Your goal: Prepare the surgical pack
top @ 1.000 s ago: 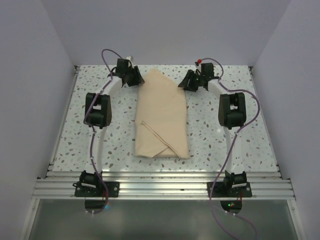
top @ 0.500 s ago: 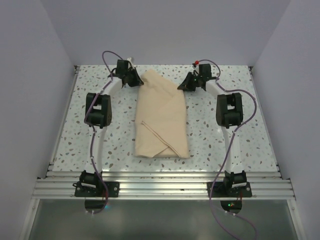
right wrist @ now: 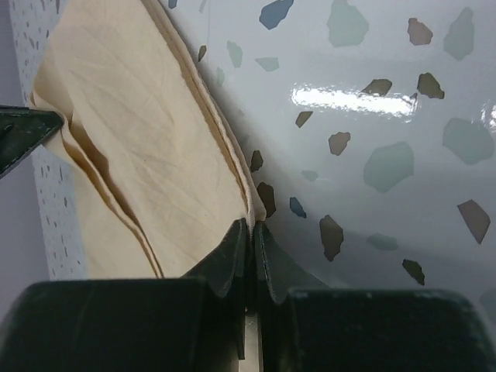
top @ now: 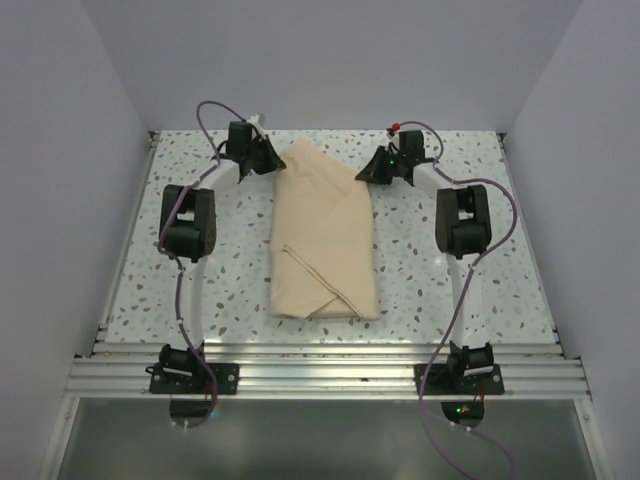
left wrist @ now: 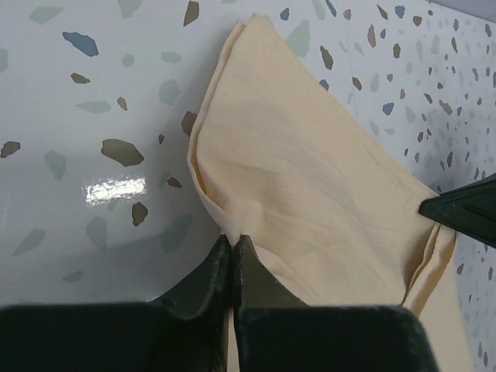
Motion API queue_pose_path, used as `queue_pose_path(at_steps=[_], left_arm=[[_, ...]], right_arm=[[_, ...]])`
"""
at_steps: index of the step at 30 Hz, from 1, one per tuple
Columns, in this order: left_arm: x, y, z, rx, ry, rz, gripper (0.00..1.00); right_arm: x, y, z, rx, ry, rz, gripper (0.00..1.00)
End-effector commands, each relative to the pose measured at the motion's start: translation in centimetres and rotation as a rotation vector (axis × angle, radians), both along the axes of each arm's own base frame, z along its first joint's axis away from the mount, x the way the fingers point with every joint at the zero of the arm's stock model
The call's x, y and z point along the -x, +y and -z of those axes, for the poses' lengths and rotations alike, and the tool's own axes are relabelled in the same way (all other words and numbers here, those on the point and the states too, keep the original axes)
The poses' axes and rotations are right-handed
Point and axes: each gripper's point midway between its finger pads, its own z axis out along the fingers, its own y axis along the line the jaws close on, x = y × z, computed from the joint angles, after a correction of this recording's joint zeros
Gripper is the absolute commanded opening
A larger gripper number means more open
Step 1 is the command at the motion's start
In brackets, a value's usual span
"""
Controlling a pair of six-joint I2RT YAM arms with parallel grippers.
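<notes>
Left gripper (left wrist: pixel 232 246): jaws pressed together, thin edge of folded beige cloth (top: pixel 322 240) pinched at tips, at bundle's far-left corner. Right gripper (right wrist: pixel 249 232): jaws likewise closed on layered cloth edge, at far-right corner. Bundle lies mid speckled table (top: pixel 430 290), long axis near–far, far end tapering to point between both grippers, bulk stretching near, toward arm bases. Each arm equally close to own side. Likely next pull: along that axis.
</notes>
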Motion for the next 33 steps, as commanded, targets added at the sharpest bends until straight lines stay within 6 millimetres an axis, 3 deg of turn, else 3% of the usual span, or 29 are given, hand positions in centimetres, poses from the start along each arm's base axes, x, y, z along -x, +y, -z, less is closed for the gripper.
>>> queue_pose_path(at_steps=[1, 2, 4, 5, 7, 9, 10, 11, 12, 13, 14, 15, 16, 17, 19, 20, 22, 23, 25, 27, 28, 29, 30, 31, 32, 33], left_arm=[[-0.8, 0.2, -8.8, 0.008, -0.213, 0.013, 0.0], [-0.5, 0.1, -10.3, 0.007, -0.24, 0.017, 0.0], [0.0, 0.2, -10.8, 0.005, -0.245, 0.022, 0.0], [-0.1, 0.0, -12.6, 0.01, -0.295, 0.026, 0.0], [0.7, -0.2, -12.8, 0.012, -0.295, 0.037, 0.0], [1.5, -0.5, -14.5, 0.013, -0.326, 0.039, 0.0], [2.3, -0.6, -13.6, 0.009, -0.308, 0.043, 0.0], [2.9, -0.7, -15.2, 0.014, -0.344, 0.041, 0.0], [3.5, -1.0, -15.5, 0.018, -0.351, 0.044, 0.0], [4.5, -1.0, -14.3, 0.015, -0.326, 0.044, 0.0], [5.2, -1.1, -15.9, 0.022, -0.362, 0.046, 0.0], [5.8, -1.3, -16.1, 0.019, -0.366, 0.042, 0.0], [6.9, -1.2, -14.9, 0.015, -0.341, 0.042, 0.0], [7.6, -1.2, -16.7, 0.024, -0.384, 0.041, 0.0], [9.3, -1.3, -15.8, 0.018, -0.365, 0.04, 0.0], [10.2, -1.4, -17.5, 0.028, -0.407, 0.041, 0.0], [11.8, -1.2, -16.8, 0.018, -0.392, 0.034, 0.0], [12.6, -1.1, -18.2, 0.024, -0.425, 0.032, 0.0], [14.0, -1.2, -17.9, 0.022, -0.418, 0.04, 0.0], [15.7, -1.6, -19.0, 0.022, -0.443, 0.062, 0.0], [16.5, -1.6, -18.1, 0.013, -0.427, 0.067, 0.0], [17.4, -1.7, -19.0, 0.018, -0.451, 0.071, 0.0], [18.2, -2.2, -19.1, 0.022, -0.455, 0.084, 0.0], [19.2, -2.3, -17.9, 0.018, -0.434, 0.09, 0.0], [20.0, -2.4, -18.7, 0.023, -0.458, 0.084, 0.0], [21.4, -3.1, -17.4, 0.019, -0.435, 0.103, 0.0]], right_arm=[[-0.8, 0.4, -8.4, -0.035, -0.177, 0.006, 0.0], [-0.8, 0.4, -10.0, -0.041, -0.208, 0.007, 0.0], [-0.4, 0.4, -10.7, -0.046, -0.22, 0.003, 0.0], [-0.3, 0.5, -11.3, -0.05, -0.23, 0.002, 0.0], [0.3, 0.5, -12.6, -0.059, -0.247, -0.001, 0.0], [0.8, 0.5, -14.2, -0.075, -0.274, -0.007, 0.0], [1.3, 0.5, -14.0, -0.075, -0.262, -0.008, 0.0], [1.7, 0.5, -14.3, -0.078, -0.269, -0.013, 0.0], [2.1, 0.5, -14.7, -0.08, -0.274, -0.014, 0.0], [2.9, 0.4, -15.3, -0.083, -0.287, -0.016, 0.0], [3.4, 0.4, -15.7, -0.085, -0.292, -0.018, 0.0], [3.9, 0.3, -15.7, -0.084, -0.291, -0.019, 0.0], [5.0, 0.1, -16.3, -0.086, -0.296, -0.02, 0.0], [5.4, 0.2, -16.6, -0.088, -0.304, -0.023, 0.0], [7.0, 0.0, -16.2, -0.085, -0.289, -0.025, 0.0], [7.7, -0.2, -17.6, -0.083, -0.318, -0.026, 0.0], [9.1, -0.6, -16.9, -0.074, -0.301, -0.023, 0.0], [9.8, -0.7, -18.2, -0.075, -0.328, -0.025, 0.0], [11.2, -0.7, -17.7, -0.068, -0.312, -0.032, 0.0], [12.7, -0.6, -18.6, -0.053, -0.333, -0.043, 0.0], [13.6, -0.7, -17.8, -0.044, -0.314, -0.044, 0.0], [14.2, -0.7, -17.6, -0.036, -0.315, -0.045, 0.0], [15.0, -0.8, -18.8, -0.033, -0.345, -0.04, 0.0], [16.1, -0.7, -17.6, -0.025, -0.321, -0.046, 0.0], [16.9, -0.7, -17.6, -0.019, -0.326, -0.048, 0.0], [18.3, -0.8, -17.3, -0.015, -0.323, -0.05, 0.0]])
